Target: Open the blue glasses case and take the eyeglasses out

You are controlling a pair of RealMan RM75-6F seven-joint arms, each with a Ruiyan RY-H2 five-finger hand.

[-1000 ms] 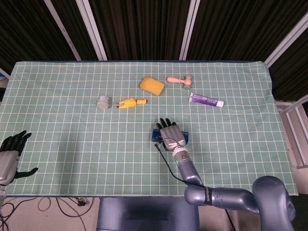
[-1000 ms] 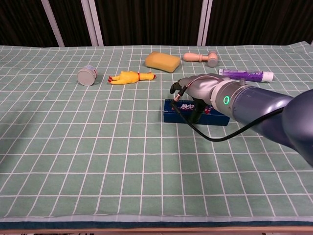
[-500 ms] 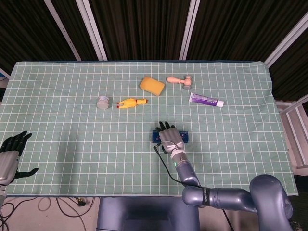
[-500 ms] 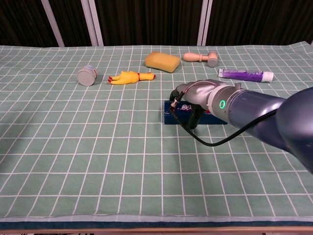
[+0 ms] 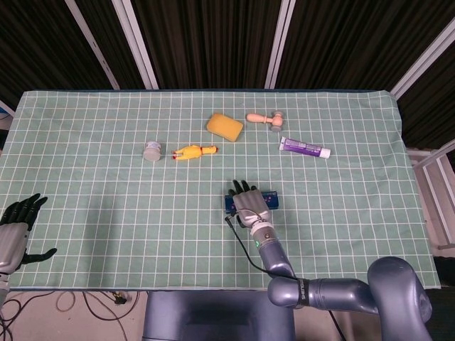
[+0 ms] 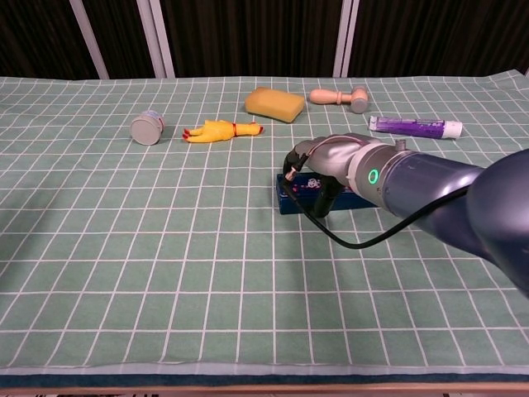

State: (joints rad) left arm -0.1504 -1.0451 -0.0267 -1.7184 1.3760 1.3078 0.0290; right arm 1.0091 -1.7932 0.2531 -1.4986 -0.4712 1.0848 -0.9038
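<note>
The blue glasses case [image 5: 269, 199] [image 6: 291, 203] lies closed on the green checked cloth, near the table's middle front. My right hand [image 5: 247, 202] [image 6: 321, 165] lies on top of it and covers most of the lid. Its fingers reach over the far edge and a dark finger runs down the near side, so it grips the case. The eyeglasses are hidden from view. My left hand [image 5: 15, 220] hangs at the table's near left edge, far from the case, fingers spread and holding nothing.
Along the far side lie a yellow sponge [image 5: 225, 126] [image 6: 275, 104], a rubber chicken [image 5: 193, 152] [image 6: 219, 131], a small grey jar [image 5: 152, 150] [image 6: 149, 128], a wooden mallet [image 5: 265, 118] [image 6: 339, 98] and a purple tube [image 5: 304, 148] [image 6: 415, 126]. A black cable [image 6: 347, 240] loops from my right wrist.
My right hand has sunk lower onto the case and shifted a little to the left along it. The left hand has stayed still.
</note>
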